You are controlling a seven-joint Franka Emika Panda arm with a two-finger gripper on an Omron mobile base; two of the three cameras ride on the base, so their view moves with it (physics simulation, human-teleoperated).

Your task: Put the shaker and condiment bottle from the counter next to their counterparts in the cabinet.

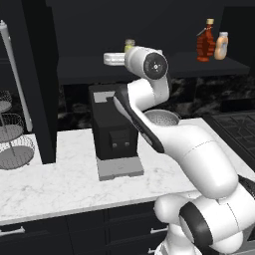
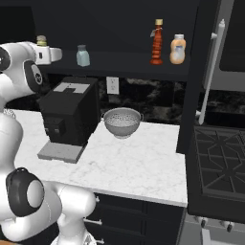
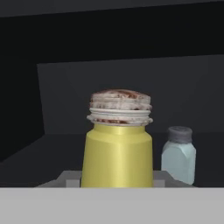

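Marble counter [image 2: 139, 167] lies nearest, carrying a black coffee machine [image 2: 69, 115] and, beside it, a metal colander [image 2: 122, 122] with nothing visible inside. Above, the gripper [image 2: 45, 53] reaches into the cabinet [image 2: 124, 72] at shelf height, jaws closed on the yellow shaker [image 3: 117, 148]. Just beside it stands the pale glass shaker [image 3: 178, 153]. Farther along the shelf, the red bottle [image 2: 157, 42] stands next to the orange bottle [image 2: 177, 49].

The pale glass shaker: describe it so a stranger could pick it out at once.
Look at the black wall cabinet above the marble counter, on its long dark shelf. Above the coffee machine stands the pale blue-green glass shaker. Unlike the yellow shaker in the hand, it is translucent with a dark grey cap.
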